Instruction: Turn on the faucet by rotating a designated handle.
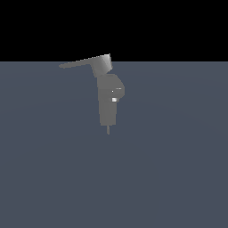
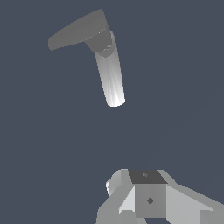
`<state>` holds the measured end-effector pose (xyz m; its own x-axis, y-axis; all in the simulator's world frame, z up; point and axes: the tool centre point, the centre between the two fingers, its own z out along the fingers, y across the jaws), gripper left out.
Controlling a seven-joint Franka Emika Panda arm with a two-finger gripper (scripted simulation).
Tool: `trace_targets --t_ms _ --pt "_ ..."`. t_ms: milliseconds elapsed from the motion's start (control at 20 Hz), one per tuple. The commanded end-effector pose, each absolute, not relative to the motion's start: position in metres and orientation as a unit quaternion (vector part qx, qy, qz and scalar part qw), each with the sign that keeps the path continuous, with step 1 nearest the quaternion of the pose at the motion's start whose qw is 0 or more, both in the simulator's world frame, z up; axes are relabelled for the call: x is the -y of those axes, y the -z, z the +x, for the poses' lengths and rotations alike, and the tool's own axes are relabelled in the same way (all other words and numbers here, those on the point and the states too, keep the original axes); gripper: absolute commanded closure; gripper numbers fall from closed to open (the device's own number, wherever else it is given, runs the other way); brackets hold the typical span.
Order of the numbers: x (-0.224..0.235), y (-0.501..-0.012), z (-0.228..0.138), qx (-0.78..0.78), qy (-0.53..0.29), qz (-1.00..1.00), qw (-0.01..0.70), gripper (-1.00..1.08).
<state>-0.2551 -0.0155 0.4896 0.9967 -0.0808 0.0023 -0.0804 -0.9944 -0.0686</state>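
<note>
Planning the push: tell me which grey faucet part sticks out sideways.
The handle: a flat, tapering lever jutting toward the exterior view's left from the faucet top; the column and pin run vertically.

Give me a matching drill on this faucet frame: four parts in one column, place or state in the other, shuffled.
Parts:
1. handle
2. column
3. pin
4. hand

Descriptions:
A. upright boxy body with a rounded bulge on the exterior view's right
B. only in the wrist view, apart from the faucet
C. thin, pokes out below the column
D. flat, at the top, tapers toward the exterior view's left

Pairs: 1-D, 2-A, 3-C, 4-B
</note>
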Motion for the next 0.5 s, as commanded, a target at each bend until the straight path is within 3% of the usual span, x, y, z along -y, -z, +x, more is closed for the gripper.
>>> trace_targets --t_ms 0,450 --pt "0.014 -0.489 -0.249 -0.051 -0.001 -0.998 0.039 1.08" --pt "0.005 -0.484 -0.211 -0.12 -0.022 -0.991 0.06 1.08"
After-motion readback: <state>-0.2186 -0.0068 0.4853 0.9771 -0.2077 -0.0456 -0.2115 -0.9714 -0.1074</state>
